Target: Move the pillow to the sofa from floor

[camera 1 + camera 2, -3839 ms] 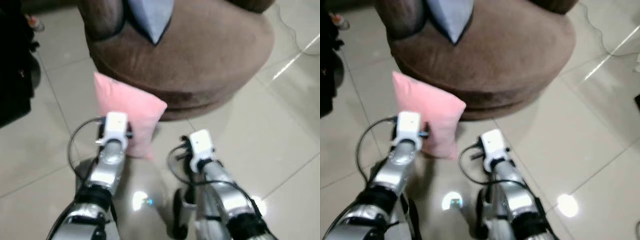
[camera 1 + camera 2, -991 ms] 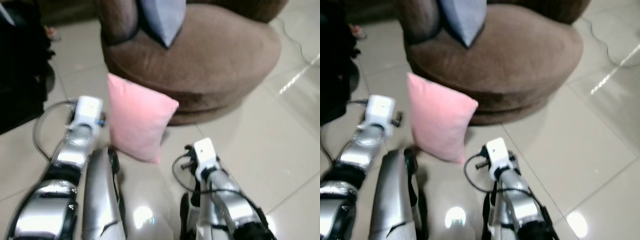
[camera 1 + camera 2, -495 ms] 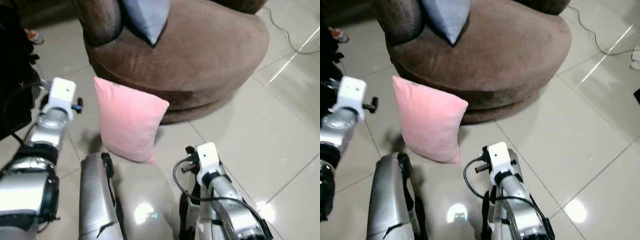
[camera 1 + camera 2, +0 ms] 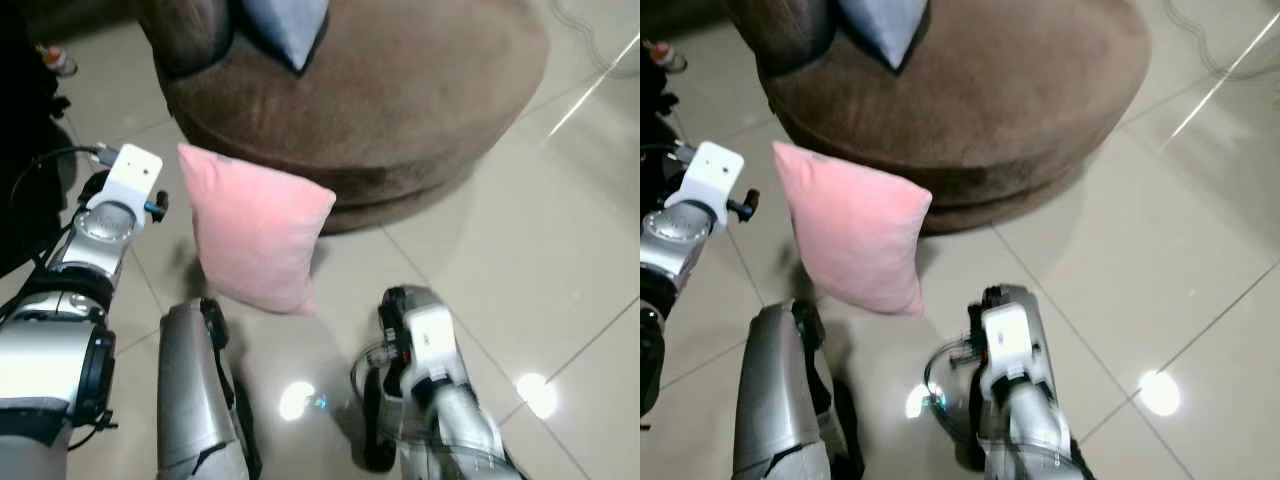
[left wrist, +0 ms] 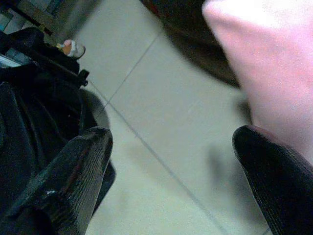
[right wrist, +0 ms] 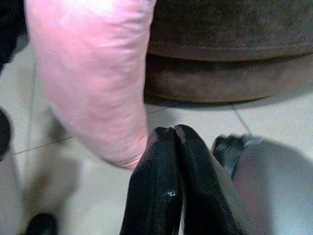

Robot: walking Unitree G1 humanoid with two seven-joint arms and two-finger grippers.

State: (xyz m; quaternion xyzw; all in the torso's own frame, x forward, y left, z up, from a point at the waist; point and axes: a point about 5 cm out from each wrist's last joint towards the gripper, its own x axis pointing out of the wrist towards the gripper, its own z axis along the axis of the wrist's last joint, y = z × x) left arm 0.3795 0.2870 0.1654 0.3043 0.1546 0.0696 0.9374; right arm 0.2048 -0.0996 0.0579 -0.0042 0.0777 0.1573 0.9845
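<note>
Left eye view: pink pillow (image 4: pixel 258 238) upright against brown sofa (image 4: pixel 400 110).

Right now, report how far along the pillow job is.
Done: nothing yet; the pink pillow stands on the tiled floor, leaning against the brown sofa. In hand: the left gripper is open beside the pillow, one finger at its edge; the right gripper is shut, low near its bottom corner. Left: grasp, lift, place on the sofa.

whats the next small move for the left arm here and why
Probably swing the left gripper inward toward the pink pillow: its fingers are spread wide with only floor between them, and the pillow stands on the tiles just beside it, leaning at the brown sofa.
</note>
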